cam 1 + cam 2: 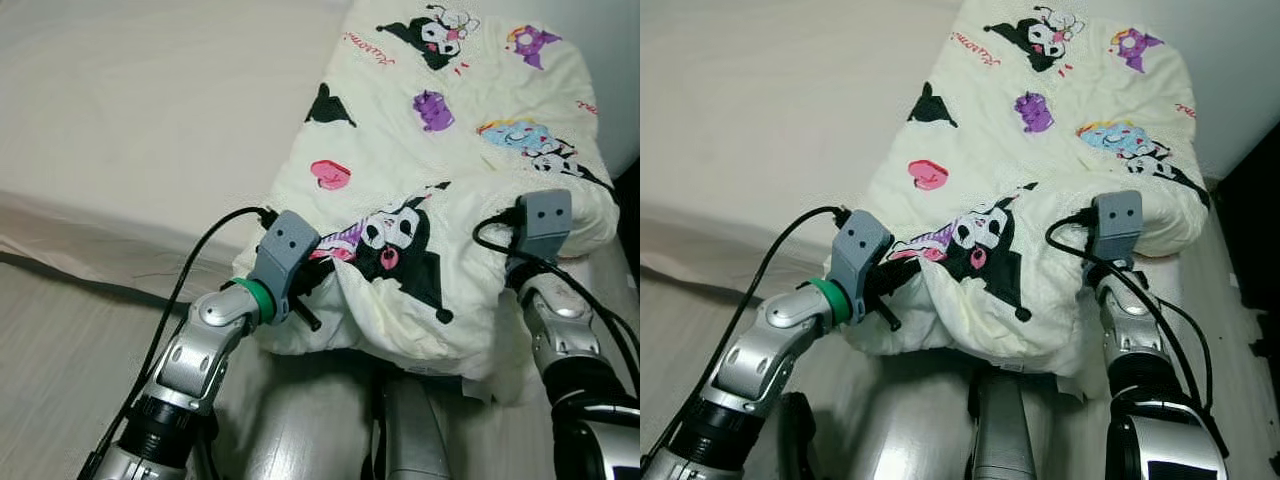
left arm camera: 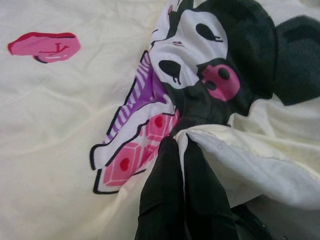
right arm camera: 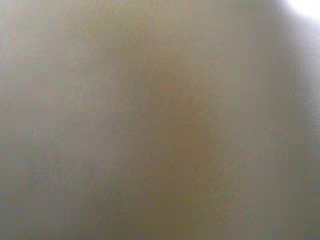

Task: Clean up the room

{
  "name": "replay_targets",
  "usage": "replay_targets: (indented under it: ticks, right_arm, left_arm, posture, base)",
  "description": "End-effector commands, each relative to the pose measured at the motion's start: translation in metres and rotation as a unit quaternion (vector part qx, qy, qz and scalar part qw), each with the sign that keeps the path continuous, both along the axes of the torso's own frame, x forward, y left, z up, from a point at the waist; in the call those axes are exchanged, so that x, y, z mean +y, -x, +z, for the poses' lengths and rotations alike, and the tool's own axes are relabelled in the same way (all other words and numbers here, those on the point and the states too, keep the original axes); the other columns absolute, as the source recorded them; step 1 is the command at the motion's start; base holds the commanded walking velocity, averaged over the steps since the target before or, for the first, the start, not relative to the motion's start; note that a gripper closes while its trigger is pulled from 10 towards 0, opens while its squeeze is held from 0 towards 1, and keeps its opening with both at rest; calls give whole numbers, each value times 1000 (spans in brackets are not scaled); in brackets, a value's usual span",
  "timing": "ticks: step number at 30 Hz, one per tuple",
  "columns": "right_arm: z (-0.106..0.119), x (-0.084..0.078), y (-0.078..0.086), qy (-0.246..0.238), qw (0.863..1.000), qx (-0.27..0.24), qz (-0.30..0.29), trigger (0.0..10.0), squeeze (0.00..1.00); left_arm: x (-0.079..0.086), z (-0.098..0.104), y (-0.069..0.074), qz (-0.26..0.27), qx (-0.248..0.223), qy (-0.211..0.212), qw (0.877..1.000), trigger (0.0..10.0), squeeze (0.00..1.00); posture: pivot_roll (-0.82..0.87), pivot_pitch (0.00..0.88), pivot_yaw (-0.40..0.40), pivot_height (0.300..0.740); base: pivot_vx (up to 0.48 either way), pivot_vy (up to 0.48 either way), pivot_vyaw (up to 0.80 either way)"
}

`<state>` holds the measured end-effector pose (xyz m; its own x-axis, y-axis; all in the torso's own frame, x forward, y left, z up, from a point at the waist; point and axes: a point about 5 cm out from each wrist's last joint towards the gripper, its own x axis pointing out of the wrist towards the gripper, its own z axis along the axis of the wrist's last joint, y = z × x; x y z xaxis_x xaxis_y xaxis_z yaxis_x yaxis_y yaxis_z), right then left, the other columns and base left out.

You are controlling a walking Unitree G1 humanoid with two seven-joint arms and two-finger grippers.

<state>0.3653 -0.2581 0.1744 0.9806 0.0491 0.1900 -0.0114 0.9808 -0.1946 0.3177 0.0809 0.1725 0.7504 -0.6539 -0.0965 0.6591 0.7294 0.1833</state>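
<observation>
While pinched by both end effectors, cartoon-print blanket (image 1: pixel 440 150) over beige bed (image 1: pixel 130 110).

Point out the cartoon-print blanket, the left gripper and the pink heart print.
cartoon-print blanket (image 1: pixel 400 150), left eye view, bare cream cloth mid-fold.
left gripper (image 2: pixel 181 145), left wrist view, fingertips pinching the hem.
pink heart print (image 1: pixel 330 174), left eye view, its centre.

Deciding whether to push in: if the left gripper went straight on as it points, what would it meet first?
The cream cartoon-print blanket; the left gripper already pinches its hem, so more bunched fabric, likely the black-eared character print.
</observation>
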Motion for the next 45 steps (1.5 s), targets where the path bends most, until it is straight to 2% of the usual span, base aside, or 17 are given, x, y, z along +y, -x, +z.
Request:
replay_targets:
  ticks: [1,11,12,17,21,22,23,25,29,31,32,34,35,36,38,40,45]
  right_arm:
    - [5,-5,1,16,1000,-17,-12,0,0]
    - [15,-7,5,53,997,-58,-10,0,0]
    - [10,-8,10,130,991,-38,-5,0,0]
    - [-7,-24,38,242,970,29,-1,0,0]
    - [-8,-30,52,244,969,39,-1,0,0]
    - [-8,-36,73,245,968,53,-3,0,0]
    - [-8,-36,73,245,968,53,-3,0,0]
    - [-5,-47,119,228,969,85,-34,0,0]
    - [-5,-54,138,199,972,99,-73,0,0]
    - [-22,-68,171,66,970,116,-202,0,0]
    - [-22,-68,171,66,970,116,-202,0,0]
    - [-31,-72,183,22,959,128,-253,0,0]
    - [-45,-82,199,-33,934,134,-330,0,0]
    - [-45,-82,199,-33,934,134,-330,0,0]
    - [-80,-95,227,-113,883,184,-418,0,0]
    - [-111,-92,246,-153,851,254,-434,0,0]
    - [-143,-87,261,-173,820,323,-439,0,0]
  left_arm:
    - [-1,-4,2,-3,9,-1,1000,10000,0]
    - [-4,-5,4,-8,13,-2,1000,10000,0]
    - [-3,-6,4,-8,13,-3,1000,10000,0]
    - [-1,-8,7,-7,15,-5,1000,10000,0]
    - [2,-9,7,-5,17,-7,1000,10000,0]
    - [4,-10,7,-6,19,-11,1000,10000,0]
    - [4,-10,7,-6,19,-11,1000,10000,0]
    - [7,-8,6,-27,21,-21,999,10000,0]
    - [6,-6,5,-42,21,-25,999,10000,0]
    - [4,-3,4,-62,19,-31,997,10000,0]
    - [4,-3,4,-62,19,-31,997,10000,0]
    - [3,-3,3,-66,19,-32,997,10000,0]
    - [2,-3,4,-71,21,-33,997,10000,0]
    - [2,-3,4,-71,21,-33,997,10000,0]
    - [-1,-5,6,-81,23,-34,996,10000,0]
    - [-2,-5,7,-84,24,-33,996,10000,0]
    - [-1,-4,6,-78,24,-31,996,10000,0]
  posture:
    - [-1,145,9,506]
    - [-10,155,10,506]
    - [-12,159,2,506]
    - [-22,170,-15,506]
    - [-37,181,-18,506]
    - [-59,194,-19,506]
    - [-59,194,-19,506]
    - [-93,211,-13,506]
    - [-105,215,-13,506]
    - [-124,225,-10,506]
    - [-124,225,-10,506]
    - [-124,225,-10,506]
    - [-127,232,-2,506]
    - [-127,232,-2,506]
    - [-127,234,4,506]
    - [-126,233,-1,506]
    - [-119,231,-8,506]
  base:
    - [0,0,0]
    - [0,0,0]
    - [0,0,0]
    - [0,0,0]
    - [0,0,0]
    - [0,0,0]
    - [0,0,0]
    - [0,0,0]
    - [0,0,0]
    - [0,0,0]
    - [0,0,0]
    - [0,0,0]
    - [0,0,0]
    - [0,0,0]
    - [0,0,0]
    - [0,0,0]
    - [0,0,0]
